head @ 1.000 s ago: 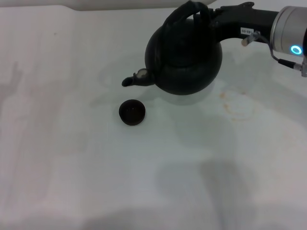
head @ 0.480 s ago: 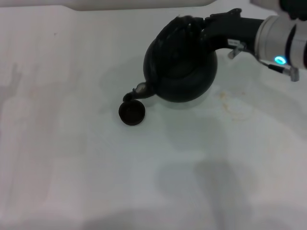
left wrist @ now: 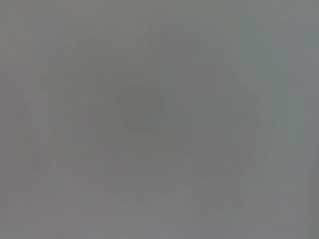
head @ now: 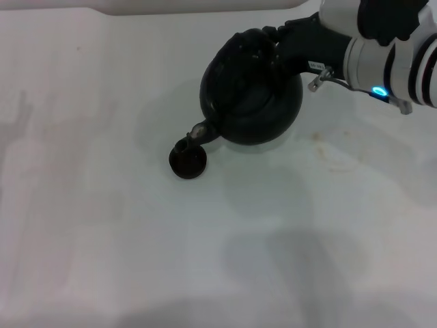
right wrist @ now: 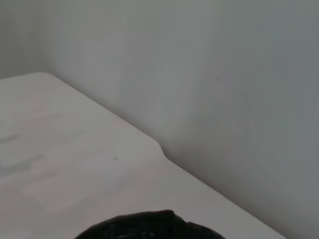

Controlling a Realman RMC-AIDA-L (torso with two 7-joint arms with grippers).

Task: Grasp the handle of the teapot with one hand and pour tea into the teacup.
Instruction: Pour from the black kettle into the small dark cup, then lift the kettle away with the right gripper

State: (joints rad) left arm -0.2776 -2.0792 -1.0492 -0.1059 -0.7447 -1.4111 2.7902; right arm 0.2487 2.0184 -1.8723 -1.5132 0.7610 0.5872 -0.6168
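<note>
On a white counter (head: pixel 102 225), the cup (head: pixel 188 161) sits left of centre, the spout (head: pixel 193 134) of the tilted teapot (head: pixel 250 89) dipped right over its rim. Farther right, the right pincer (head: pixel 276 42) grips the pot's handle (head: pixel 256 41) from the right side, holding it aloft.
</note>
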